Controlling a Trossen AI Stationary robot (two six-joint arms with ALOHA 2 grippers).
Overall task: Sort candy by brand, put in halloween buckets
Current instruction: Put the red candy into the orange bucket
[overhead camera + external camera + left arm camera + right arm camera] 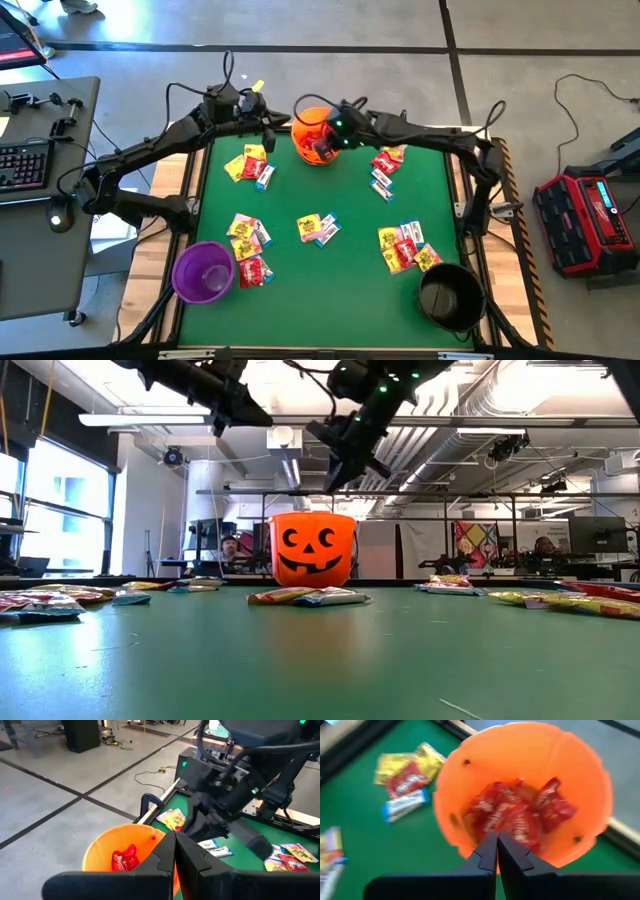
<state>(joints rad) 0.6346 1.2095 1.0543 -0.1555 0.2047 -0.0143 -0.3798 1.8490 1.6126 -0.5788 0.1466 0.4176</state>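
Spreading across the middle of the high view, a green felt-covered surface (pixel 340 270) on a wooden frame, standing on a grey concrete floor; showing at the left edge, a grey desk with a keyboard (pixel 22 165), and at the right edge, a red and black box (pixel 583 222) lying on the floor.

Sitting at the upper centre of the surface, the round orange plastic bucket with a black pumpkin face (pixel 313 136), holding several red wrapped candy packets (pixel 520 815) inside it. Standing at the lower left corner, the round purple plastic bucket (pixel 203 272); at the lower right corner, the round black plastic bucket (pixel 451 296).

Lying in loose clusters on the green: mixed red, yellow and white-blue flat packets at the upper left (pixel 250 166), upper right (pixel 385 168), centre (pixel 318 229), lower left (pixel 249 247) and lower right (pixel 406 248).

Hovering right above the orange bucket's mouth, the right gripper (pixel 497 852), jaws pressed together and gripping nothing, pointing down at the red packets. Hanging just left of the orange bucket at the top of the high view, the left gripper (pixel 174 852), jaws likewise together and empty.

Showing far behind the surface in the low view, an office with desks and monitors.
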